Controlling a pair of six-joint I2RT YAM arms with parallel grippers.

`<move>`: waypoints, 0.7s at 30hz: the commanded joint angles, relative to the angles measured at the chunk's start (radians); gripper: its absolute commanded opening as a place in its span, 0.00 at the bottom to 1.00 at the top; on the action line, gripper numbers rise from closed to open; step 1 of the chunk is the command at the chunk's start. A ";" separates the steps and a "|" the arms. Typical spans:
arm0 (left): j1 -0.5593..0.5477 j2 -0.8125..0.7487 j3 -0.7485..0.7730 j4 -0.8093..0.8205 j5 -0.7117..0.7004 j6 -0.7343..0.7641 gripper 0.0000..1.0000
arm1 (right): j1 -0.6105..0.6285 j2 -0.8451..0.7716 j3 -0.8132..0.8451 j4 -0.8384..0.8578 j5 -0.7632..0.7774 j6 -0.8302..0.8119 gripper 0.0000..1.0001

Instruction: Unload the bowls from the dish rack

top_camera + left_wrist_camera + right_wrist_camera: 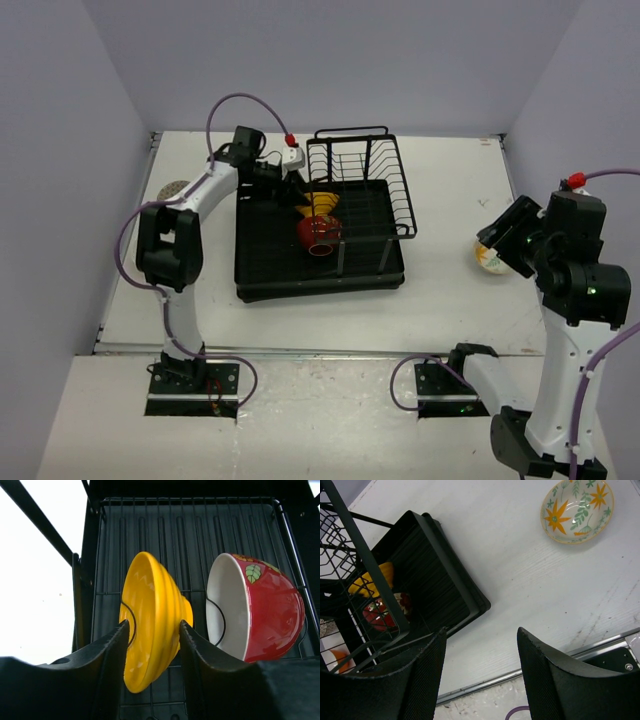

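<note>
The left gripper (153,625) reaches into the dish rack (165,535) and straddles the yellow bowl (156,595). This bowl stands on edge among the wires, its hollow towards one finger and its foot towards the other. Its rim plane therefore runs in line with the fingers (107,670), which bracket it across its thin dimension. Both pads sit right against the bowl or very nearly so. Whether they are already clamped on it cannot be told.

Just in front, a gap away, the red bowl (270,615) also stands on edge in the rack, outside the jaws. Any lift probably has to go straight up along the wires to spare it.

To the right, the right gripper (481,630) hangs open and empty over the table (520,570), well apart from the rack. The flowered bowl (577,510) lies upright on the table near it. The left arm is plainly the nearer one for the rack's bowls.
</note>
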 commanded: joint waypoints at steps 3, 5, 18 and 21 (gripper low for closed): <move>-0.015 0.057 0.096 -0.097 0.053 0.036 0.39 | 0.007 -0.013 0.036 -0.057 0.029 -0.008 0.59; -0.018 0.072 0.119 -0.138 0.059 0.068 0.36 | 0.005 -0.016 0.038 -0.064 0.036 -0.013 0.59; -0.033 0.141 0.238 -0.464 0.096 0.259 0.01 | 0.007 -0.034 0.033 -0.071 0.049 -0.024 0.59; -0.033 0.147 0.264 -0.510 0.106 0.280 0.00 | 0.007 -0.039 0.028 -0.069 0.052 -0.024 0.59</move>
